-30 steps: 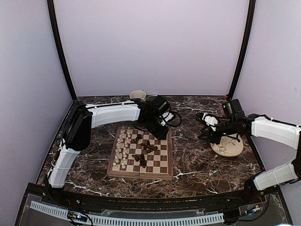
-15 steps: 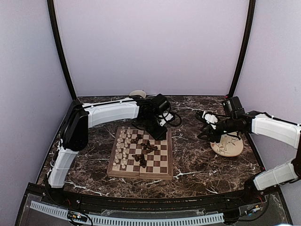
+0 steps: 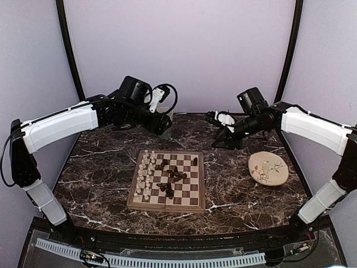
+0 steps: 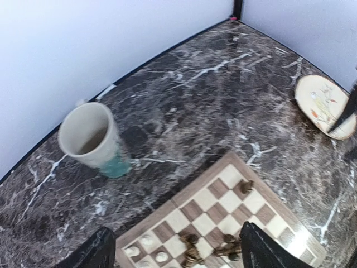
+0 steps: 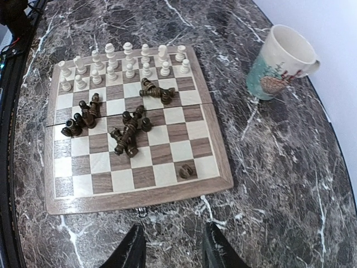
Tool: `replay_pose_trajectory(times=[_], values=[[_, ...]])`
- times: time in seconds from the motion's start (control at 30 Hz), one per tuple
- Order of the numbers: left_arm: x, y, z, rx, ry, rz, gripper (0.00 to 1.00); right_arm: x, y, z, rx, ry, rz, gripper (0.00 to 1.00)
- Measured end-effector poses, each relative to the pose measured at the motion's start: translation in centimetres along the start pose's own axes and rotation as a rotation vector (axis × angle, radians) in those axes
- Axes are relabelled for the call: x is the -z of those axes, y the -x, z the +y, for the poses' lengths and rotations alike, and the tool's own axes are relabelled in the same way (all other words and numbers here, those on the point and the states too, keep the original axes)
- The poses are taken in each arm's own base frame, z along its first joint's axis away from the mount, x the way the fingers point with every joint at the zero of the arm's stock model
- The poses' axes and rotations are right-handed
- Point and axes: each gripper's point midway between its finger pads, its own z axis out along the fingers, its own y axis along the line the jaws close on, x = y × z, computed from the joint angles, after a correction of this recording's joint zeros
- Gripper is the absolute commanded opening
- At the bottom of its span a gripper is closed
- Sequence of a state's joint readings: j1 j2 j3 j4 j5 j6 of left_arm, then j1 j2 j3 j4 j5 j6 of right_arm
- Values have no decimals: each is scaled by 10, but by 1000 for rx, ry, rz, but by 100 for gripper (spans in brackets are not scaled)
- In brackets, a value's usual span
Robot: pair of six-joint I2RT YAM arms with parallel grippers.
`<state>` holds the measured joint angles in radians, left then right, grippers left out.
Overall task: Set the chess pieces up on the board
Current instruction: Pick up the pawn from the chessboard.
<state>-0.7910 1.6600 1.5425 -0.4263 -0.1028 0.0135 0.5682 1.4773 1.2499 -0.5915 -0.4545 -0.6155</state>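
The left pincer and right pincer hang spread and empty near the far edge of the worktop. The board sits mid-worktop, with white pieces ranked and dark pieces heaped. Reaching into that tangle could knock neighbours into the white ranks.

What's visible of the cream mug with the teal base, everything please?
The cream ceramic mug has a teal band at its base, a pinecone-and-tree print and one loop handle. It stands upright and looks empty, on the dark marble table just off a corner of the wooden chessboard, near the back wall. Nothing touches it.
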Motion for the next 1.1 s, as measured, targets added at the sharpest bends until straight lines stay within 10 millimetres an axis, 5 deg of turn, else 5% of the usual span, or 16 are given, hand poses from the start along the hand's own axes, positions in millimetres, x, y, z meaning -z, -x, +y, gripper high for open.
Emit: replay_pose_trajectory(times=[0.13, 0.3, 0.43, 0.57, 0.77, 1.1], values=[[-8, -8, 44, 78, 114, -6, 79, -28, 20, 16, 25, 82, 34, 33], [-13, -30, 49, 107, 150, 35, 79, -64, 32, 45, 59, 172, 94, 32], [-2, -34, 54, 149, 144, 23, 79, -89, 29, 69, 85, 223, 152, 32], [21, -37, 84, 242, 160, -45, 79, -108, 17, 84, 88, 249, 221, 34], [27, -42, 114, 314, 185, -79, 76, -132, 15, 77, 56, 225, 286, 35], [26, -44, 119, 357, 176, -87, 73, -153, 31, 53, -15, 144, 298, 34]])
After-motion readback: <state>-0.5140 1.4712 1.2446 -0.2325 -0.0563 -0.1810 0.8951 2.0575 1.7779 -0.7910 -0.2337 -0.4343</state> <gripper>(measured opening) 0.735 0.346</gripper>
